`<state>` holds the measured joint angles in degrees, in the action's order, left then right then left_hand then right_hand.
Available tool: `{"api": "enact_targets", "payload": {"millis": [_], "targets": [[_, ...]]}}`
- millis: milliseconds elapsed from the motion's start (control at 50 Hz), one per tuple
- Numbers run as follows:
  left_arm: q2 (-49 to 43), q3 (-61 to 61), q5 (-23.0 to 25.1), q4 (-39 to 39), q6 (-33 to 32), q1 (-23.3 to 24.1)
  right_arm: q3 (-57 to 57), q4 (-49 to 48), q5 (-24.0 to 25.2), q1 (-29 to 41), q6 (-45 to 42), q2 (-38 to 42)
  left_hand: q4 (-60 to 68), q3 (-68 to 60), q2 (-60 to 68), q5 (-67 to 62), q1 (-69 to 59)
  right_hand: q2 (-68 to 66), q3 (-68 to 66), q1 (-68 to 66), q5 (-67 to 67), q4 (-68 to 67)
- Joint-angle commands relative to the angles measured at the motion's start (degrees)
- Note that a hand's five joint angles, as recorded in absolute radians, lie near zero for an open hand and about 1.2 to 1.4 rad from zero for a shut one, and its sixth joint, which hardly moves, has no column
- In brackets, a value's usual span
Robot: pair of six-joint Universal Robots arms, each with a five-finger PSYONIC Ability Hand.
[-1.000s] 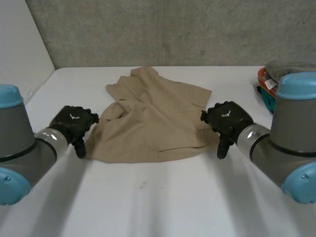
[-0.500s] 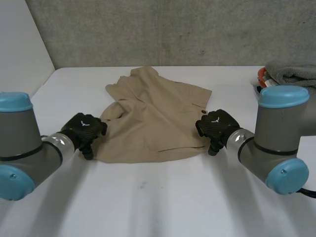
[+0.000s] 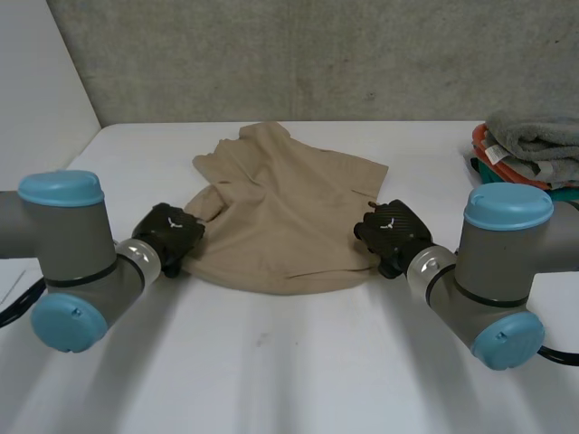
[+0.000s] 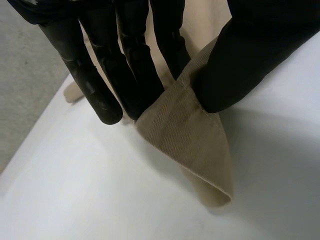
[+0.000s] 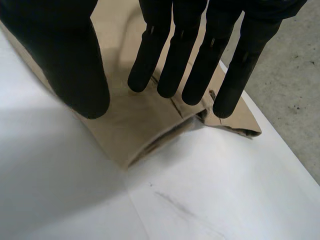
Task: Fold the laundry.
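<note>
While the left hand pinches the tan cloth, the right hand hovers straight-fingered.

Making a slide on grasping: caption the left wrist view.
Left hand pinches a folded edge of the tan cloth on the white table.

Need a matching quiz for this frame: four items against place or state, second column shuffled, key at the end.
Things:
1. left hand
2. right hand
3. tan garment
4. grey towel pile

Place or state:
A. lying mid-table, between the two hands
B. at the table's right side, beyond the right arm
C. pinching a near corner of the cloth between fingers and thumb
D. fingers straight, over the other near corner of the cloth

Pairs: 1-C, 2-D, 3-A, 4-B
</note>
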<state>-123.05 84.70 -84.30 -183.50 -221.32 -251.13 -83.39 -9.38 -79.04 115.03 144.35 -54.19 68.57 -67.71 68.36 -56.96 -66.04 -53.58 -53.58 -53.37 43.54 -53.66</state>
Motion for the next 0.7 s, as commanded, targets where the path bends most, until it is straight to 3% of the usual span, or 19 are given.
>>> {"api": "enact_targets", "payload": {"millis": [20,240,560,640,700], "targets": [[5.62,1.70,-1.39,0.33,0.01,0.82,-0.98,0.33,0.47,-0.78,-0.92,-1.08,11.43,-12.29,11.64,-13.04,-13.96,13.59,13.58,13.37,-13.55,13.66],[6.77,-2.17,-4.56,3.67,1.33,1.52,-1.33,3.49,0.20,0.36,3.39,-3.11,11.43,-12.29,11.64,-13.04,-13.96,15.49,15.49,15.28,-15.45,15.56],[7.73,-4.89,-5.79,7.80,9.33,2.49,0.69,1.56,-1.12,2.56,12.18,1.37,11.43,-12.29,11.64,-13.04,-13.96,12.80,12.79,12.58,-12.76,12.87],[8.08,-4.90,-5.88,7.98,9.85,2.49,0.86,1.12,-1.38,3.09,13.85,2.34,11.43,-12.29,11.64,-13.04,-13.96,7.94,7.93,7.72,-7.90,8.01],[8.96,-4.63,-5.79,8.07,10.38,2.32,1.39,0.07,-1.64,2.83,14.03,3.13,11.43,-12.29,11.64,-13.04,-13.96,-5.16,-5.16,-5.37,5.20,-5.09]]}}
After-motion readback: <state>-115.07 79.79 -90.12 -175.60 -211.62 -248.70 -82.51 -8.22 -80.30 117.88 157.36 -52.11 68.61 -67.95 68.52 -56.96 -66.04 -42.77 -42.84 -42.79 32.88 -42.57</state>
